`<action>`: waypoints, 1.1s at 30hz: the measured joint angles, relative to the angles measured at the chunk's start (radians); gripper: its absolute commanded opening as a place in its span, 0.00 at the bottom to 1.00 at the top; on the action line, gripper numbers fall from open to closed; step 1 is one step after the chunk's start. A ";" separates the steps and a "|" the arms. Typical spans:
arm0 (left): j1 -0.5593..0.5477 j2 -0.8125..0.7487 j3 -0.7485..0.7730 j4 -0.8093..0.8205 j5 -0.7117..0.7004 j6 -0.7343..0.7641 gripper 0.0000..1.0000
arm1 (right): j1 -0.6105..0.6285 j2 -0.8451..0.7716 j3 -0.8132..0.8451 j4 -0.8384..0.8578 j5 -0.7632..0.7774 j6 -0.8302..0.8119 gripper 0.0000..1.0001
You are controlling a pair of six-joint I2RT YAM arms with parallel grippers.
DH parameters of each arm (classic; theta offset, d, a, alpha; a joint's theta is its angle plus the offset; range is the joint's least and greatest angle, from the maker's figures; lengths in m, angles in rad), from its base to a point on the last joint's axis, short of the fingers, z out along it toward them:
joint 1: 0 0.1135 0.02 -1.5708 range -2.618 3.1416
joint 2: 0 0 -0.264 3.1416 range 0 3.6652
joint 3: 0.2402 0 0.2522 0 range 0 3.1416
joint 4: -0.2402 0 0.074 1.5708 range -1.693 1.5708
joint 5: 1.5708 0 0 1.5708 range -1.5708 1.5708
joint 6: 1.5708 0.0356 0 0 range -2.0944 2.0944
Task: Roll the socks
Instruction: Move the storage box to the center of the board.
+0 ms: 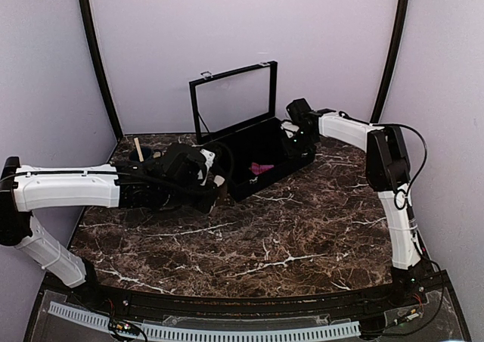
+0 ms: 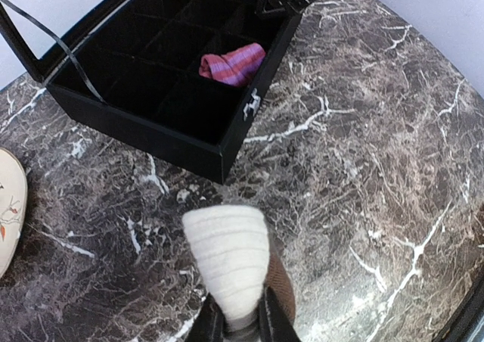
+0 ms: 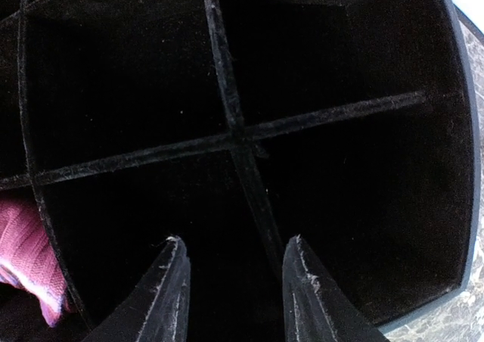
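Observation:
The cream-beige sock (image 2: 227, 259) is a rolled bundle with a brown part on its right side. My left gripper (image 2: 240, 312) is shut on its near end and holds it above the marble, just in front of the black case (image 2: 151, 126). The magenta-pink sock (image 2: 232, 62) lies bundled in a compartment of the case, and shows in the top view (image 1: 262, 168) and at the left edge of the right wrist view (image 3: 30, 251). My right gripper (image 3: 236, 244) hangs open over the case's dividers (image 3: 234, 130) at its far right end (image 1: 299, 134). Nothing is between its fingers.
The case's glass lid (image 1: 233, 100) stands upright behind it. A beige saucer (image 2: 9, 206) lies on the marble left of my left gripper. The left arm (image 1: 68, 187) stretches across the table's left side. Grey walls close in the table.

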 measured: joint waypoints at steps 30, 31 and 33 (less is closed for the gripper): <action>0.225 0.472 0.513 0.151 -0.017 0.124 0.00 | -0.022 0.054 0.051 -0.012 -0.120 -0.029 0.37; 0.229 0.486 0.532 0.153 -0.014 0.126 0.00 | -0.023 0.054 0.050 -0.012 -0.124 -0.031 0.36; 0.233 0.507 0.555 0.156 -0.010 0.128 0.00 | -0.023 0.052 0.045 -0.009 -0.130 -0.035 0.36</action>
